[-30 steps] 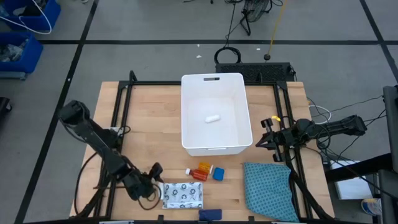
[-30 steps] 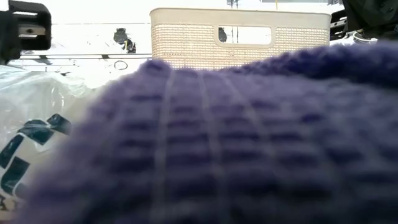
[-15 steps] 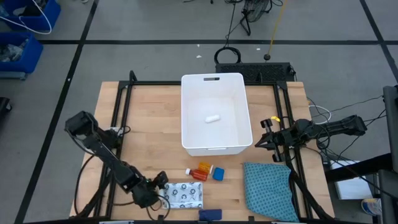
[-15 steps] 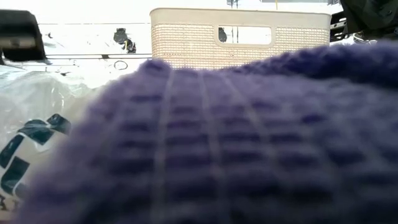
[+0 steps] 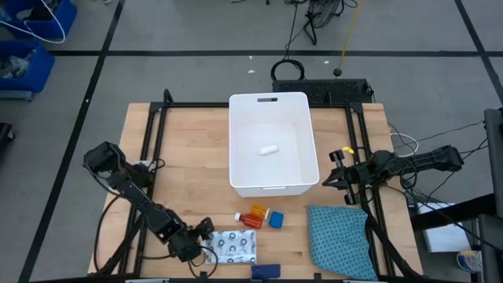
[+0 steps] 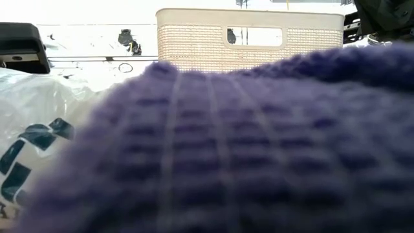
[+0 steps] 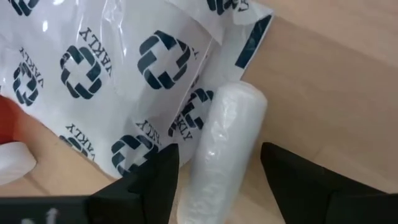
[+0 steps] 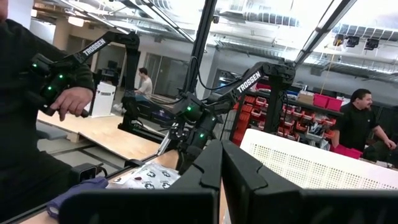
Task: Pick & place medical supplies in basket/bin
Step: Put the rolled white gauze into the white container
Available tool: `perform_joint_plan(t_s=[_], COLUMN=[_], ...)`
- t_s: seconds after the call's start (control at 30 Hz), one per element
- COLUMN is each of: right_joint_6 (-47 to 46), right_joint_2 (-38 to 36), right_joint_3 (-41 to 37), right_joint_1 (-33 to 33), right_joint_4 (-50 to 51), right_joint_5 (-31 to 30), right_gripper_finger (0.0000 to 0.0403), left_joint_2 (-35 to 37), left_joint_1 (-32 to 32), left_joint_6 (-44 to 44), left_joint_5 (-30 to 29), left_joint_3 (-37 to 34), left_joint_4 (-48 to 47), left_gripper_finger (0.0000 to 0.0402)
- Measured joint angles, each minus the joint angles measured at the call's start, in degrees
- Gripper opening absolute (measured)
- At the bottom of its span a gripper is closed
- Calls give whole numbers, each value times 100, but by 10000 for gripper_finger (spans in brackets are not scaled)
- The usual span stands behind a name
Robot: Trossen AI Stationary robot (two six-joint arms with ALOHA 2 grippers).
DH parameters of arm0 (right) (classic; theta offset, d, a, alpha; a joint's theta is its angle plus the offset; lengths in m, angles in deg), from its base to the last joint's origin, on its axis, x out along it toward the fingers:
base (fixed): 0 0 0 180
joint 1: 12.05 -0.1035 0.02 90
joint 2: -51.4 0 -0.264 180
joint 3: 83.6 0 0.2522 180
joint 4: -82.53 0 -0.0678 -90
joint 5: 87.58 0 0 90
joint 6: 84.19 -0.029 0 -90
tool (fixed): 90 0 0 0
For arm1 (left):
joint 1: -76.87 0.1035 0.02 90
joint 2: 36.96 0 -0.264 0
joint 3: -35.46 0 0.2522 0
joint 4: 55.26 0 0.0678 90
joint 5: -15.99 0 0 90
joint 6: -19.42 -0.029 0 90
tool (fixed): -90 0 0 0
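Observation:
My left gripper point(image 5: 201, 236) is open, low over the table's near left part, at the left edge of the white dark-patterned packet point(image 5: 233, 247). In the left wrist view its fingers point(image 7: 158, 177) stand on either side of a small white roll point(image 7: 225, 146) lying on the wood against the packet point(image 7: 118, 74); I see no touch. An orange pill bottle point(image 5: 253, 217) and a small blue cube point(image 5: 276, 220) lie in front of the white basket point(image 5: 236, 141), which holds a white roll point(image 5: 269, 148). The dark blue bar point(image 5: 266, 271) lies at the near edge. My right gripper point(image 5: 339, 175) waits shut at the right.
A teal patterned cloth point(image 5: 339, 240) lies on the near right part of the table. Black frame rails point(image 5: 153, 149) run along both table sides. The low view is mostly filled by the blurred dark blue bar point(image 6: 259, 149). People stand in the room beyond.
My left gripper has moved toward the table's near edge, and down toward the packet's left edge. The arm's upper part has swung with it. Nothing on the table has moved.

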Motion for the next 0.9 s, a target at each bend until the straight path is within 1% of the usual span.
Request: perform_joint_plan(t_s=[0.1, 0.33, 0.43, 0.53, 0.63, 0.7, 0.77, 0.9], right_joint_6=[3, 33, 35, 36, 37, 37, 39, 41], right_joint_2=[0, 0, 0, 0, 0, 0, 0, 0], right_joint_3=[1, 0, 0, 0, 2, 1, 0, 1], right_joint_1=[0, 0, 0, -1, 0, 0, 0, 0], right_joint_4=[0, -2, -2, -2, -2, -2, -4, -15], right_joint_5=[0, 0, 0, 0, 0, 0, -1, -1], right_gripper_finger=[0, 0, 0, 0, 0, 0, 0, 0], left_joint_2=[-10, -14, 8, 118, 402, 670, 974, 1809], left_joint_1=[-5, -5, -5, -5, -49, -97, -151, -164], left_joint_6=[144, 734, 1116, 1350, 1598, 1799, 1903, 2005], left_joint_5=[26, 280, 272, 287, 110, -143, -415, -1182], left_joint_3=[-7, -13, -13, -13, -17, -17, -17, -17], left_joint_4=[50, 107, 84, -180, -791, -1287, -1707, -2349], left_gripper_finger=[197, 82, 49, 48, 56, 70, 74, 58])
